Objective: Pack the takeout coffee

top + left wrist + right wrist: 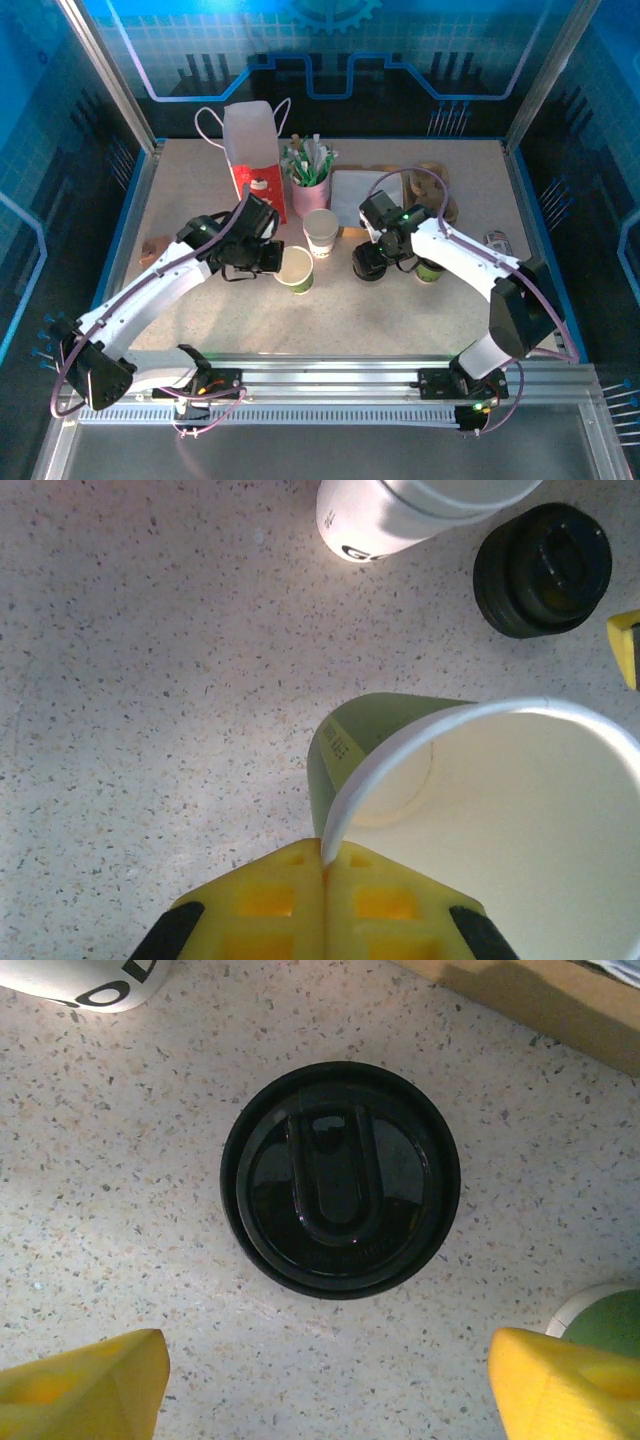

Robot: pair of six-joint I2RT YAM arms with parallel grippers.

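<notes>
The white cup (321, 231) is seen upright on the table (400, 320) near its middle, just in front of the pink cup (310, 190) and to the right of the bag (252, 150). It is held by neither claw. Black lettering is visible low on its side in the left wrist view (400, 515) and the right wrist view (90, 980).

The left gripper (323, 865) is closed all the way on the rim of a green cup (365, 740) – the thin paper wall is pinched between the two yellow fingers (270, 900). This green cup (297, 270) is held up off the table, open and empty, just in front of the white cup, slightly to its left, and apart from it.

The right gripper (325, 1385) is held wide open above the lid (340, 1180), and nothing is gripped – its yellow fingers (85, 1380) are spread to either side of the lid, on the near edge of the view. The lid (366, 268) lies flat on the table, to the right of both cups and apart from them. Just to its right a second green cup (430, 270) is seen.
</notes>
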